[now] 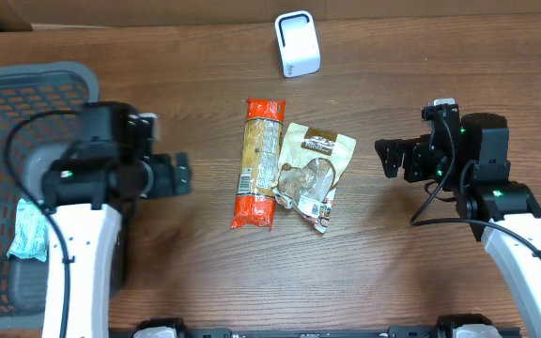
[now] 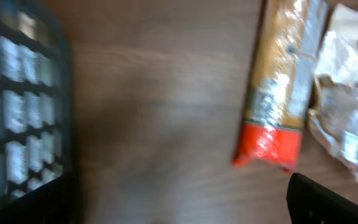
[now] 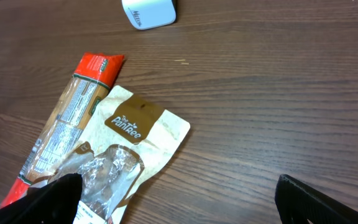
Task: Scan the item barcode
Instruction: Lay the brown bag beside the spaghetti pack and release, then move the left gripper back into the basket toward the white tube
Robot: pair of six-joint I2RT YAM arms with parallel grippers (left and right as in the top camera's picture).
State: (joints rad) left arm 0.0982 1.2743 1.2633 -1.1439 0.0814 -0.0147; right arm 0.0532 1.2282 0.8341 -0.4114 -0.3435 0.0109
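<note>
From overhead, my left gripper [image 1: 178, 176] and right gripper [image 1: 388, 158] both stand spread and empty, flanking the long packet [image 1: 258, 164] and pouch [image 1: 316, 171], which lie touching on the table [image 1: 421, 272], with the scanner [image 1: 298, 44] beyond. My left wrist view is blurred, and the pouch is cut off at its edge. My right wrist view alone shows the pouch's brown label [image 3: 132, 120] clearly.

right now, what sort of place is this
Probably a mock shop checkout set on a wooden table: a small white barcode scanner at the back, two packaged snacks in the middle, a long orange packet and a tan pouch, and a grey plastic basket on the left.
</note>
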